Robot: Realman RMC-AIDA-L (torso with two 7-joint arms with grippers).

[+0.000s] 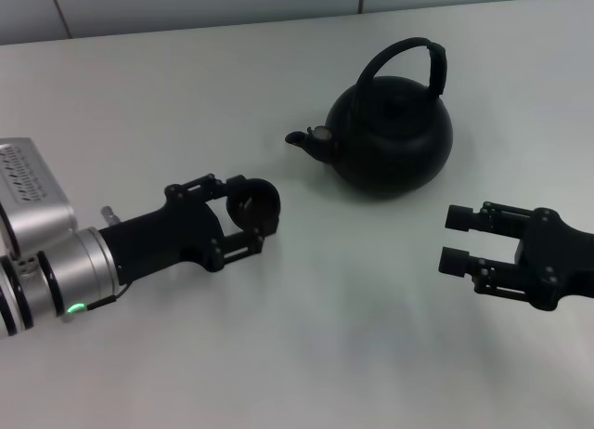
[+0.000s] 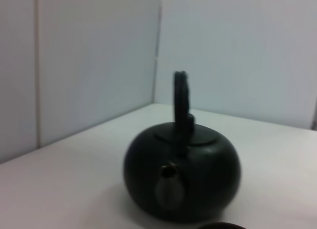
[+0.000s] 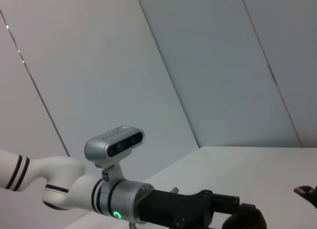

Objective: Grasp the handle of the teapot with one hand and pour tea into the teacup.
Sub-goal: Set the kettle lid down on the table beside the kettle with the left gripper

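The teapot (image 1: 390, 141) was noted standing upright on the white surface (image 1: 371, 336), toward the far right of centre, spout (image 1: 304, 141) turned toward the robot's left. The handle (image 1: 408, 62) was seen arched high over the lid, with its thicker ribbed stretch on the right side.

The left pincer (image 1: 252, 213) was found closed around the teacup (image 1: 254, 203), which was held near the spout but apart from it. The right pincer (image 1: 457, 239) was found with its fingers parted and nothing between them, well above the surface, near the pot's right front and clear of it.

The pot was judged heavy, rigid and matt, probably cast metal. Its weight hung well below the hoop, so swinging was to be expected if it were gripped loosely. The ribbed section was judged the best hold, being thicker and less slippery. No tea was visible.
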